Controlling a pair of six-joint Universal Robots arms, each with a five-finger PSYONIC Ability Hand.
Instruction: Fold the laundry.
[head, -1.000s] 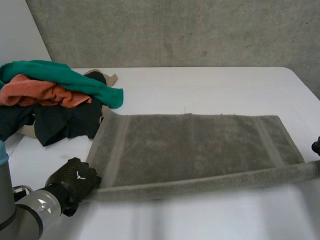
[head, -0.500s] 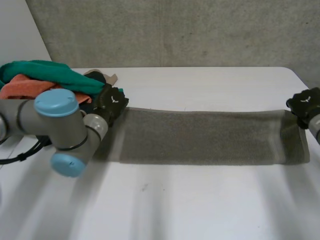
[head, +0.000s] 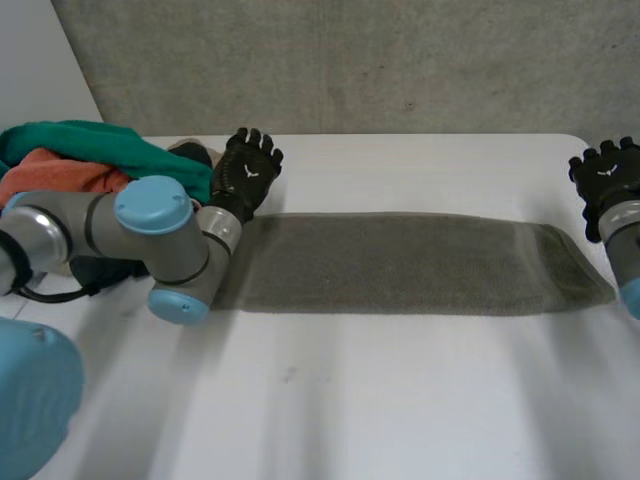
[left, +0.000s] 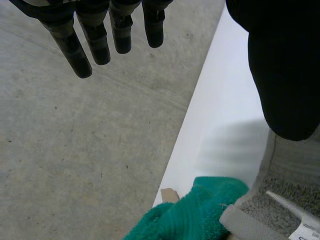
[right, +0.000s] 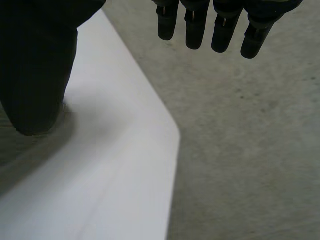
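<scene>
Nearest the camera, the white tabletop is bare surface. Beyond it, across the centre, the grey towel lies flat as a long, narrow folded band running from 9 o'clock to 3 o'clock, its right end close to the tabletop's right edge. The left arm reaches across at 9 o'clock, overlapping the towel's left end. The left hand stands at the towel's 10 o'clock corner with its fingers spread and straight, gripping nothing. In the left wrist view the fingers and thumb are wide apart, with the towel's edge and the green cloth beneath the palm. Whether the hand's heel touches the towel cannot be determined. The right hand stands at 2 o'clock, just past the towel's right end, fingers likewise extended and empty. Its wrist view confirms straight fingers above the tabletop's corner. Farther back at 10 o'clock sits a laundry pile, the green cloth over an orange cloth. A concrete wall stands behind.
</scene>
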